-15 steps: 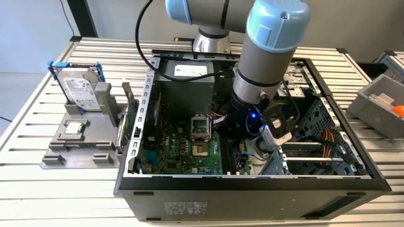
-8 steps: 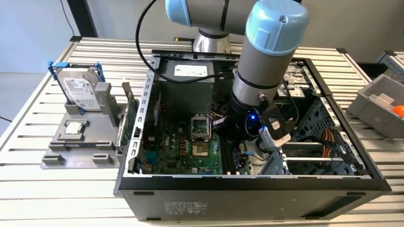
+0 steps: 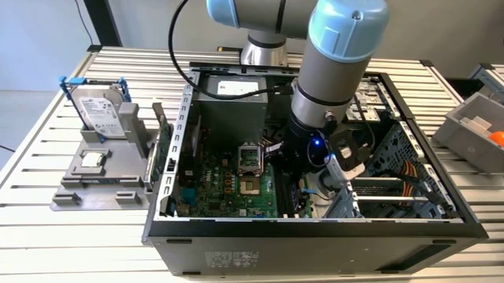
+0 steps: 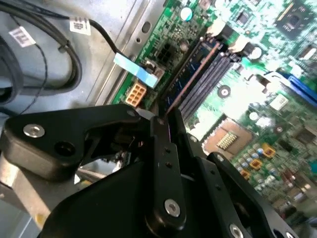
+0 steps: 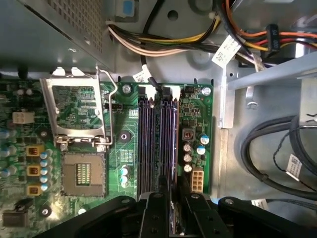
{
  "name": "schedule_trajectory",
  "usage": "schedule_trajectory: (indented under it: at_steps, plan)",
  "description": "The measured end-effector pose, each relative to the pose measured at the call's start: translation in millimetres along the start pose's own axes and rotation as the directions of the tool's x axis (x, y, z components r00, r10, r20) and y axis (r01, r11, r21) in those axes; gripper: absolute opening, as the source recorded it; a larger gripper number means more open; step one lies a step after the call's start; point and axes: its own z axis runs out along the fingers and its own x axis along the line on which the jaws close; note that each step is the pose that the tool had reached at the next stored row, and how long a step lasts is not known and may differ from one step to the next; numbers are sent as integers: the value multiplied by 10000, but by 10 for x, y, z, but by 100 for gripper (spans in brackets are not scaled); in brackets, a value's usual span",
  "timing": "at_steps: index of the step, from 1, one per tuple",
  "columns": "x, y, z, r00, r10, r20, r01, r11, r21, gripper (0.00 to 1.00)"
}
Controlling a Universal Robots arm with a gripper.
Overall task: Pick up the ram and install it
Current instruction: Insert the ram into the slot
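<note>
Green circuit board fills the floor of the open computer case, and we see the robot arm reaching down into it from twelve o'clock in the exterior view. The gripper sits low over the memory slots, a bank of dark parallel channels beside the open processor socket. In both wrist views the black jaws are open around the ram, a thin board seen edge-on that runs away from the fingertips along one of the slots. We cannot tell whether it is fully seated or merely resting in the channel. The socket's metal retaining frame stands flipped up next to the slots.

In the exterior view, a grey fixture lies on the slatted tabletop at nine o'clock from the case. It carries a hard drive standing on edge and a small square silver processor chip lying flat. A green card stands upright between the fixture and the case wall. At three o'clock, near the edge, a grey bin holds something orange. Bundled cables run along the case interior beyond the board.
</note>
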Motion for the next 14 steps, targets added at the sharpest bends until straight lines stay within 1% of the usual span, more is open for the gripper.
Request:
schedule_trajectory:
  at_steps: [2,3,6,8,9,14]
  plan:
    - [0,-1,-85,10000,0,-16,0,10000,0,100]
    - [0,-1,-110,10000,0,-21,0,10000,2,100]
    - [0,-2,-154,10000,1,-25,-1,10000,3,100]
    - [-2,-2,-162,10000,1,-28,-1,10000,-1,100]
    - [-2,-2,-162,10000,1,-28,-1,10000,-1,0]
    - [-2,-2,-165,10000,1,-28,-1,10000,0,0]
